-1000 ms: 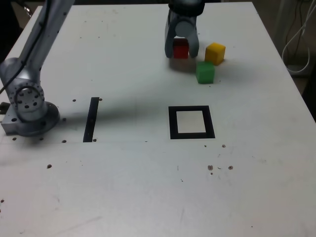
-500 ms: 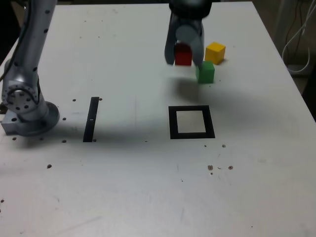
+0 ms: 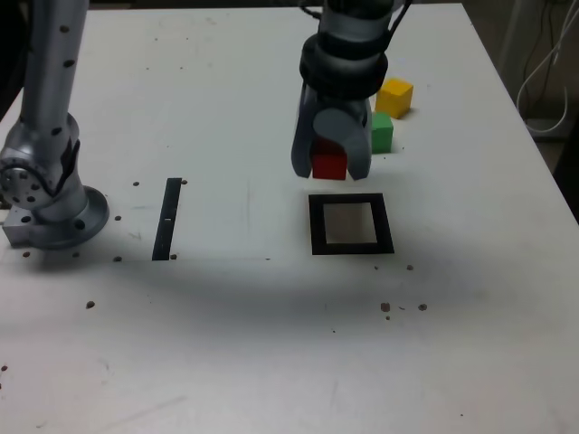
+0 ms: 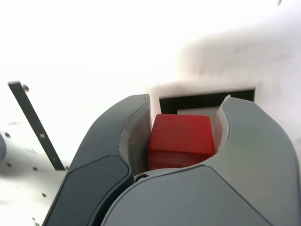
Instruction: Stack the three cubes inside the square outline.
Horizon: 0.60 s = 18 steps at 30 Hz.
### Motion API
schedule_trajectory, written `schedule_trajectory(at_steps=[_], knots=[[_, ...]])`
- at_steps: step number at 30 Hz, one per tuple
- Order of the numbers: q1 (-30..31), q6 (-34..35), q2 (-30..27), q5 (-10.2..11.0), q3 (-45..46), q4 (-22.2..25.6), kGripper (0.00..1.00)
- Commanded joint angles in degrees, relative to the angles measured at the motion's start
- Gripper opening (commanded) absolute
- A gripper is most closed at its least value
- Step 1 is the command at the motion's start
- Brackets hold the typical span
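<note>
The end effector (image 3: 331, 161) is clamping the red cube (image 3: 329, 164) between its jaws, hanging in the air just beyond the far edge of the square outline (image 3: 351, 224). Farther back, toward the exterior view's right, the green cube (image 3: 382, 133) and yellow cube (image 3: 394, 97) are sitting on the white counter (image 3: 271, 344).

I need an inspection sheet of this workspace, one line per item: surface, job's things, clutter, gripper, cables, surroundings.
Surface: white table, dark specks.
Job's things: small red cube in the gripper, off the table, just behind the black square outline, which holds no cube; small green cube and small yellow cube on the table behind.
Clutter: narrow black strip.
Gripper: grey gripper shut on the red cube.
Cables: pale cables beyond the table's right edge in the exterior view.
Surroundings: grey arm base at the exterior view's left.
</note>
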State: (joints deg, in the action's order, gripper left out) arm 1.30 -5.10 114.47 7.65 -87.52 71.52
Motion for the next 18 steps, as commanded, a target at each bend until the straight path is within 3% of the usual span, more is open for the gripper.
schedule_trajectory(at_steps=[1,18], knots=[[0.47,0.78,0.62,-0.71,0.44,-0.68,0.17],[1.96,0.51,5.75,-4.98,1.02,-4.45,0.20]])
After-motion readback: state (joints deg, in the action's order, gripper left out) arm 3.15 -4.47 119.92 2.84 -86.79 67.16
